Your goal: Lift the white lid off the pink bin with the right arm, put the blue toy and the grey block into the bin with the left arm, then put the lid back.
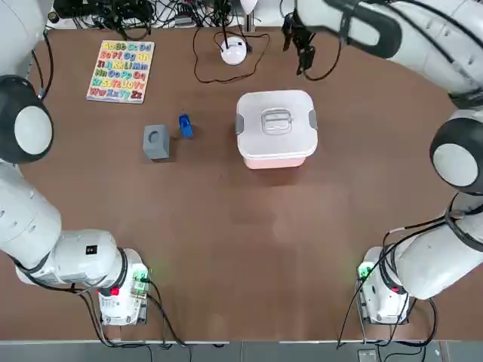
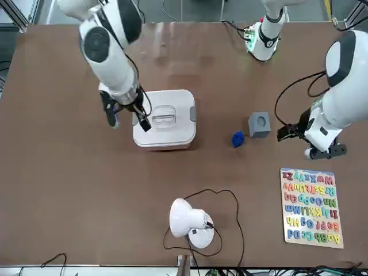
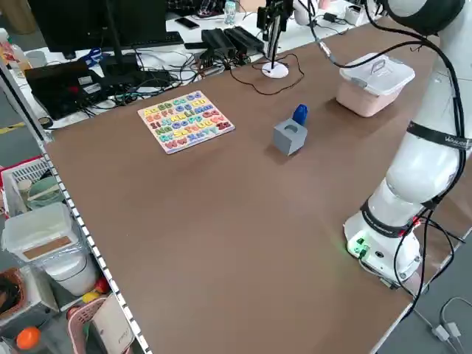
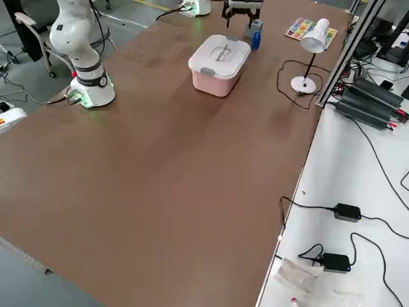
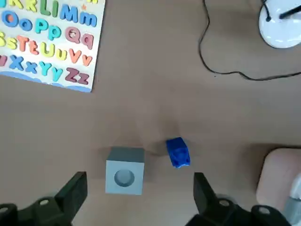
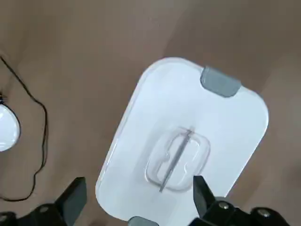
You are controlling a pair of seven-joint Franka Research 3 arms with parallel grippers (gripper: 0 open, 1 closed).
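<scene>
The white lid (image 1: pixel 275 121) sits shut on the pink bin (image 1: pixel 275 160) at the table's middle, its clear handle standing upright. To its left lie the tiny blue toy (image 1: pixel 185 126) and, farther left, the grey block (image 1: pixel 156 141) with its round hole facing up. My right gripper (image 2: pixel 126 119) hangs open above the table just past the bin's far side; the right wrist view shows the lid (image 6: pixel 188 146) below its spread fingers. High over the block (image 5: pixel 124 170) and toy (image 5: pixel 178 152), my left gripper (image 5: pixel 138 183) is open and holds nothing.
A colourful alphabet puzzle board (image 1: pixel 121 71) lies at the far left. A round white device (image 1: pixel 234 50) with a looping black cable stands at the far middle. Both arm bases (image 1: pixel 121 294) stand at the near edge. Bare brown tabletop spreads between the bin and the bases.
</scene>
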